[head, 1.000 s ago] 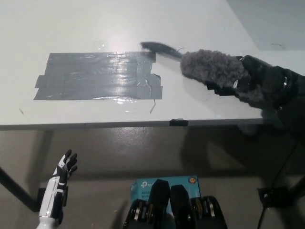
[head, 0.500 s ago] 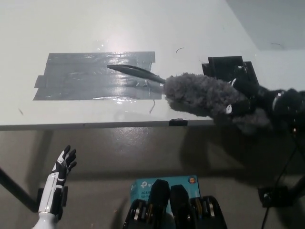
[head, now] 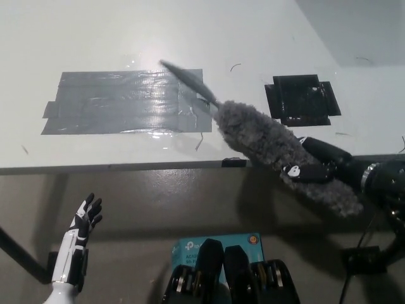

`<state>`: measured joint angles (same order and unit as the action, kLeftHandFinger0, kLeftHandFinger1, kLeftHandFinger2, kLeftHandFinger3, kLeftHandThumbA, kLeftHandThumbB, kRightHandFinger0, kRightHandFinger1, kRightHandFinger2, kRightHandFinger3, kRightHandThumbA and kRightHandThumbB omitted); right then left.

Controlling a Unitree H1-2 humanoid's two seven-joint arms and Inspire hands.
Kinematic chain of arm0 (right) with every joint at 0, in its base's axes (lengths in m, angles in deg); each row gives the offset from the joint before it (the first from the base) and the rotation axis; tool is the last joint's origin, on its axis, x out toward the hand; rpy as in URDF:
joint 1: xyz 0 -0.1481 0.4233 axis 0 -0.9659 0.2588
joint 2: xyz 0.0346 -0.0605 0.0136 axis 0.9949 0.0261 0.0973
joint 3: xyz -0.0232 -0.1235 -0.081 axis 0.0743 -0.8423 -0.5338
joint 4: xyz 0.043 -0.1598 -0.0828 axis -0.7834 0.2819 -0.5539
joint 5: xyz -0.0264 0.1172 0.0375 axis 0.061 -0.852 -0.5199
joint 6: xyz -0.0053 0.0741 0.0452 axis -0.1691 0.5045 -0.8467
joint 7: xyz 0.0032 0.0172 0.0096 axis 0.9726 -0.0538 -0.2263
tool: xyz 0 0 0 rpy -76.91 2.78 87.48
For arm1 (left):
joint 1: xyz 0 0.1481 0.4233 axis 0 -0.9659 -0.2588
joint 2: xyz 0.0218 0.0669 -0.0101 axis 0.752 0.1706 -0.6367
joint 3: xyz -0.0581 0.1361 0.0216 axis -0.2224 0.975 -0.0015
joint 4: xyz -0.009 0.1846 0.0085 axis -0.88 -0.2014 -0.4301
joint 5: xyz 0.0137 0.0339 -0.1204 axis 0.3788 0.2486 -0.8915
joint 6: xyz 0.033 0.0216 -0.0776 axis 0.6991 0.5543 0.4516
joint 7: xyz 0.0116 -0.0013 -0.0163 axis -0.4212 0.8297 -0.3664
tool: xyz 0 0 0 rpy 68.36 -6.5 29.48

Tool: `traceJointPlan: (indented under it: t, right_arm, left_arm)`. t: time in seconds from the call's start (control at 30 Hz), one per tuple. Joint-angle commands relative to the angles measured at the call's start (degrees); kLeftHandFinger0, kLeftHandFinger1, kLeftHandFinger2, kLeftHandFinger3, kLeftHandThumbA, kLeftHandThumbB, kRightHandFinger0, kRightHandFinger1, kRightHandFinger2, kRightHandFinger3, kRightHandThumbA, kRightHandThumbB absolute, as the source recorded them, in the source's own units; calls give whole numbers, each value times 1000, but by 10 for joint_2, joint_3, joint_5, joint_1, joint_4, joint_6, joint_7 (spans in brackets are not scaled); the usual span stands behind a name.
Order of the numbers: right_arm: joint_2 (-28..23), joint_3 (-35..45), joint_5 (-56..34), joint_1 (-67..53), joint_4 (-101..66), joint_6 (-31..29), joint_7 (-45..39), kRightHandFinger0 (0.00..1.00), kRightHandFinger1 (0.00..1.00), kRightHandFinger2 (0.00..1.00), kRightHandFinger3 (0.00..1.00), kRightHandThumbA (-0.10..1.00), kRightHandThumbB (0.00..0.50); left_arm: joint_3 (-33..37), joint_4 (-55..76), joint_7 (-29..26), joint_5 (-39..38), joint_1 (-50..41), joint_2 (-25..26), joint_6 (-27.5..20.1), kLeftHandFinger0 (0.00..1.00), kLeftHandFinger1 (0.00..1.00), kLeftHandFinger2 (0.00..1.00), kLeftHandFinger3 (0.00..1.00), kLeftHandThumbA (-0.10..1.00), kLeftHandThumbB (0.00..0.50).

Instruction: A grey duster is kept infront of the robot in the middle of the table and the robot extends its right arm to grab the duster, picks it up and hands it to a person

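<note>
The fluffy grey duster (head: 278, 152) is gripped by the black right hand (head: 316, 166), fingers closed around its fluffy head. Its long axis is slanted up-left over the white bench (head: 126, 38). The white left hand (head: 85, 218) is hung low, fingers spread.

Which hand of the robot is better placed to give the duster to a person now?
The right hand: it already holds the grey duster off the table. The left hand hangs open, low beside the table.

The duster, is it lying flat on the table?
No, the black right hand holds the duster up, past the table edge.
</note>
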<state>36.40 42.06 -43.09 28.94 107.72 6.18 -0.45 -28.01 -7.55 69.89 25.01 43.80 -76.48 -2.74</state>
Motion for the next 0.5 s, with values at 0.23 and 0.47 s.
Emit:
traceJointPlan:
  t: [0.23, 0.47]
  right_arm:
    - [90, 73, -573, -92, -178, 79, 131, 0, 422, 873, 1000, -100, 143]
    - [136, 107, -633, -115, -202, 79, 170, 0, 443, 870, 1000, -100, 169]
  left_arm:
    - [-4, 7, -7, 4, 18, 7, -23, 1000, 1000, 1000, 1000, 1000, 322]
    - [-4, 12, -8, 8, 16, 8, -18, 1000, 1000, 1000, 1000, 1000, 318]
